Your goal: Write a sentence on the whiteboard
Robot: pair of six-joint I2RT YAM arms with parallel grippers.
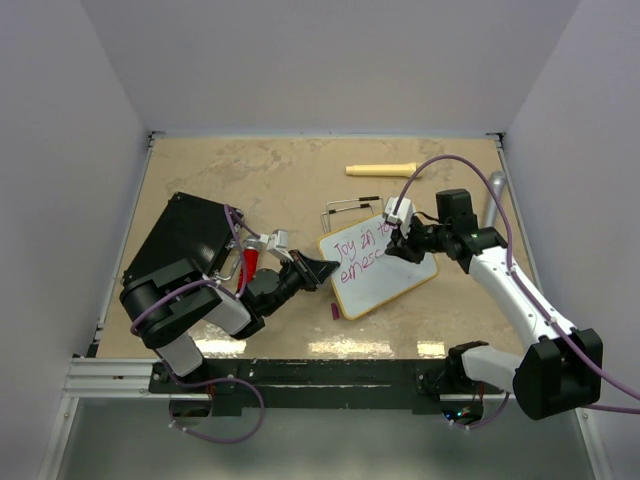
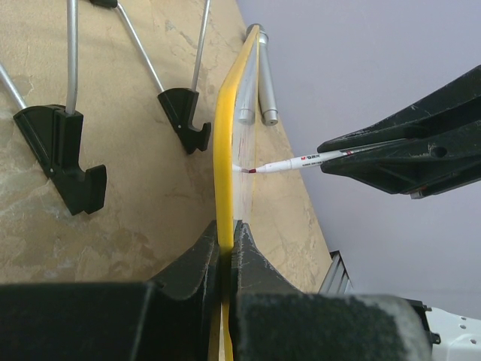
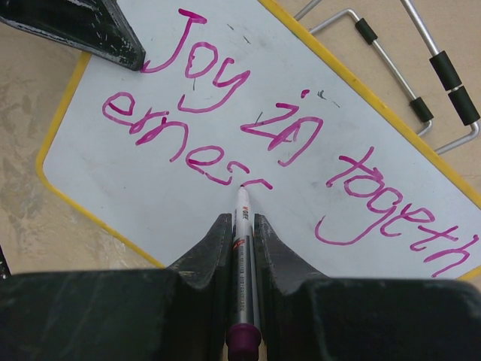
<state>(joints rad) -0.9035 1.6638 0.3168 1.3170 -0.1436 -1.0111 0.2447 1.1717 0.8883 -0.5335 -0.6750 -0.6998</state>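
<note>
Pink ink on slick white: whiteboard sits mid-table, thin, light, stiff, likely to skid. Left gripper clamps its yellow rim, the sensible hold. Right gripper pinches the marker, tip on the sentence.

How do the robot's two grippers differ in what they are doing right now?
The left gripper is shut on the yellow rim of the whiteboard; the right gripper is shut on a marker. The left meets the board edge-on at its side, likely steadying it; the right comes over its face, the marker tip touching the second line of the sentence. Both are black, two-fingered and closed.
</note>
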